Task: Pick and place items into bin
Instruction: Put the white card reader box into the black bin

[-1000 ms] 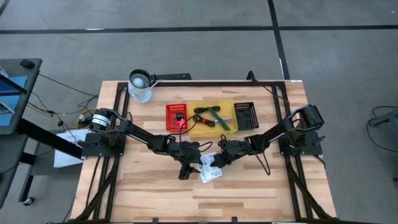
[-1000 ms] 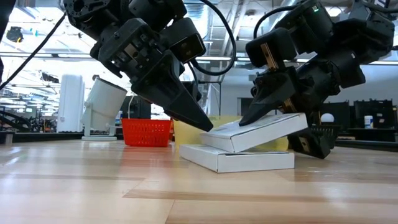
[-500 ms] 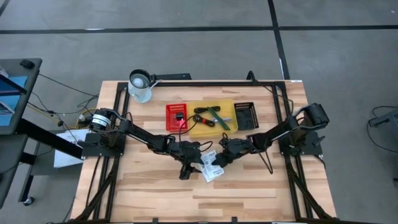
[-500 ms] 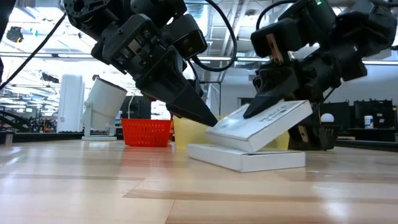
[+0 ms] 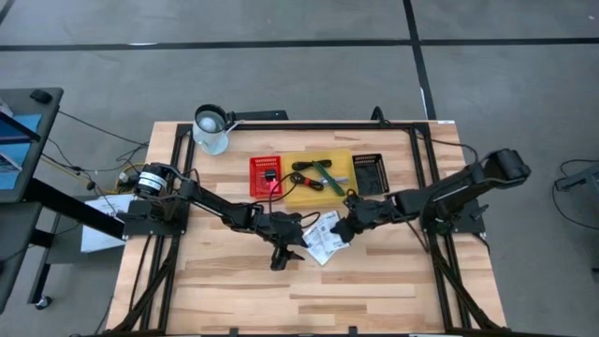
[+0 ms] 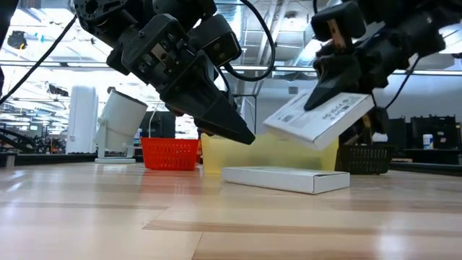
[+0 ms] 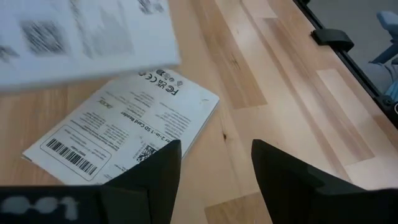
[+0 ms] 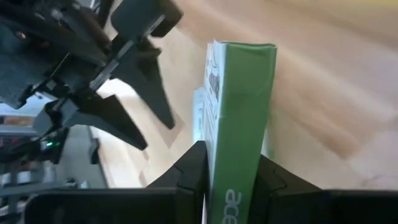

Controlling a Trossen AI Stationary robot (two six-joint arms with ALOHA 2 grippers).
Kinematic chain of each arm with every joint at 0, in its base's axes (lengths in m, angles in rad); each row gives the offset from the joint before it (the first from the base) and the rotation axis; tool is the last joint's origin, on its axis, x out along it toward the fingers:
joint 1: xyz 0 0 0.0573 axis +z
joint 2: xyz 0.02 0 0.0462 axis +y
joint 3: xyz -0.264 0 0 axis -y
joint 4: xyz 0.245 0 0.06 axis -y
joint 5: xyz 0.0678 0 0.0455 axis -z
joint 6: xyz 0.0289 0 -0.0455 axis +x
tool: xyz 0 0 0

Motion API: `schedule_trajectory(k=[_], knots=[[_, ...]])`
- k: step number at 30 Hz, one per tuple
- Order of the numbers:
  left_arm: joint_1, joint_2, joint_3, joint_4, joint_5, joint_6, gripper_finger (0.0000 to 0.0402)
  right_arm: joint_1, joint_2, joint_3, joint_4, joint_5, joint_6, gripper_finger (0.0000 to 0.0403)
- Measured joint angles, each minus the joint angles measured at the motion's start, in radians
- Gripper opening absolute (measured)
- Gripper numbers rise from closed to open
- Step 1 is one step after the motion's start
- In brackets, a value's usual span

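1. White flat box (image 6: 321,115), pinched between the fingers of the right hand (image 8: 233,174), now hangs tilted in the air; half a second earlier its lower edge rested on the second box, so the lift is complete.
2. Second white box (image 6: 286,178) lies flat on the wooden table (image 5: 374,281), label side up, just in front of the bins, and is no longer touched by the first.
3. Left hand (image 7: 214,165) hovers low beside the lying box, its fingers spread apart and holding nothing, much as it did a second ago.
4. Meaning for the task: the two stacked boxes are separated, so the raised one can, by judgement, be carried to the yellow bin (image 5: 323,178) just behind.
5. Appearance of the held box: slim, white on its faces with small printed text, green along one narrow edge (image 8: 239,106) bearing white lettering.
6. Lying box: barcode and fine print on its upper face (image 7: 124,134).
7. Yellow bin already holds a coiled black cable (image 5: 307,176) and a green stick (image 5: 329,178); red bin (image 5: 266,174) and black bin (image 5: 371,174) flank it.
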Motion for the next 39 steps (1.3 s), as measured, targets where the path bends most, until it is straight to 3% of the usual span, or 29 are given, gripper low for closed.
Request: schedule_trajectory(k=[11, 20, 28, 39], knots=[[0.000, 0.000, 0.000, 0.001, 0.000, 0.000, 0.0187, -0.063, -0.314, 0.001, -0.440, 0.153, -0.044, 0.0060], [0.000, 0.000, 0.000, 0.002, 0.000, 0.000, 0.0187, -0.286, -0.553, 0.002, -0.709, 0.163, -0.161, 0.0059], [0.000, 0.000, 0.000, 0.001, 0.000, 0.005, 0.0187, -0.555, -0.623, 0.003, -0.821, 0.047, -0.299, 0.0059], [0.000, 0.000, 0.000, 0.001, 0.000, 0.010, 0.0187, -0.901, -0.531, 0.003, -0.800, -0.214, -0.529, 0.0059]])
